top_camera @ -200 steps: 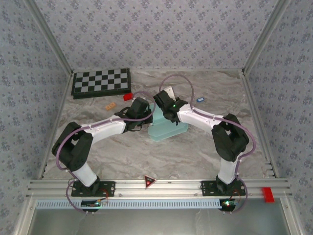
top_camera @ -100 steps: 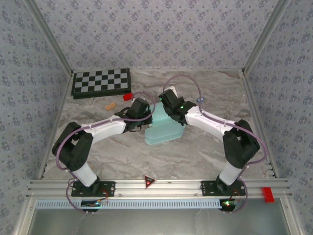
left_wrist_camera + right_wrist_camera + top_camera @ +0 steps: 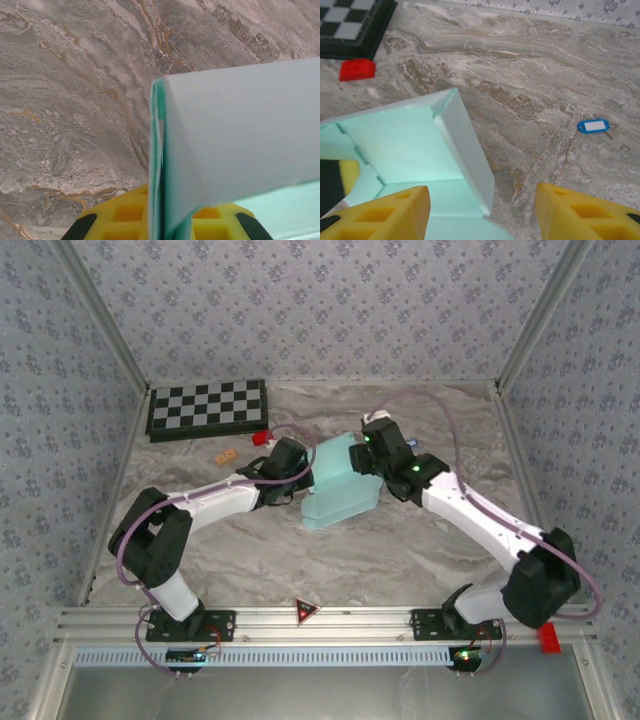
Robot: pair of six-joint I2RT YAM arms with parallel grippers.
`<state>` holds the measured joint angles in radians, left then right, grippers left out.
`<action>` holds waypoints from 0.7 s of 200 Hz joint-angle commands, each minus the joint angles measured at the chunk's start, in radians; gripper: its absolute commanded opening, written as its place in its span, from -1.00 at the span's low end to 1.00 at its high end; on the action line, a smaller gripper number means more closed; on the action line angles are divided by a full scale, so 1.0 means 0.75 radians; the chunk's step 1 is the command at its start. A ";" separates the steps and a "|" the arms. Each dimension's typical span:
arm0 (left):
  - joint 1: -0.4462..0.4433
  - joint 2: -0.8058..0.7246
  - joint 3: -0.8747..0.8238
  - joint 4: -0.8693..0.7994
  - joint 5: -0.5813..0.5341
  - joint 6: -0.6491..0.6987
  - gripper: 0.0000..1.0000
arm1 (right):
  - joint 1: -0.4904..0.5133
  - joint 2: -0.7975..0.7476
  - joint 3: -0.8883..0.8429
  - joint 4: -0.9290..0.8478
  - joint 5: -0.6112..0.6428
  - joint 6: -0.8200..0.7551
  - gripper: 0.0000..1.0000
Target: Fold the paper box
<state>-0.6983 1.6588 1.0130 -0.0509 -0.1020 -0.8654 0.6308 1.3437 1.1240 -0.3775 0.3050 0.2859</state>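
The paper box (image 3: 340, 488) is pale cyan card, partly folded, lying mid-table with one wall standing up. My left gripper (image 3: 301, 483) is shut on the box's left edge. In the left wrist view the card (image 3: 240, 140) runs up between the yellow fingers (image 3: 125, 215) of the left gripper (image 3: 162, 222). My right gripper (image 3: 358, 457) hovers open at the box's far right corner, touching nothing. In the right wrist view the right gripper (image 3: 482, 212) has its yellow fingertips (image 3: 395, 210) spread wide above the box (image 3: 405, 145) and its raised wall.
A black-and-white checkerboard (image 3: 207, 407) lies at the back left, with a small red block (image 3: 262, 438) and an orange piece (image 3: 225, 455) near it. A blue key tag (image 3: 594, 126) lies right of the box. A metal rail (image 3: 320, 620) runs along the near edge.
My right gripper has opened, let go of the box and risen, its arm swinging outward. The box has shifted slightly. The left gripper has stayed shut on the card.
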 commanded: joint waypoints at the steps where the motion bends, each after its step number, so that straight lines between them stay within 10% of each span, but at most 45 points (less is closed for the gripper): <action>1: -0.012 -0.019 0.027 0.041 -0.044 -0.146 -1.00 | -0.028 -0.118 -0.040 -0.064 -0.103 0.114 0.20; 140: -0.120 -0.052 0.139 -0.364 -0.273 -0.957 -1.00 | 0.069 -0.489 -0.379 0.102 -0.245 0.650 0.13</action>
<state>-0.7708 1.6527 1.0729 -0.2379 -0.2653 -1.4528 0.6373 0.9825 0.8742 -0.3897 0.1329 0.6975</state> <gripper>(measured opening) 0.094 0.562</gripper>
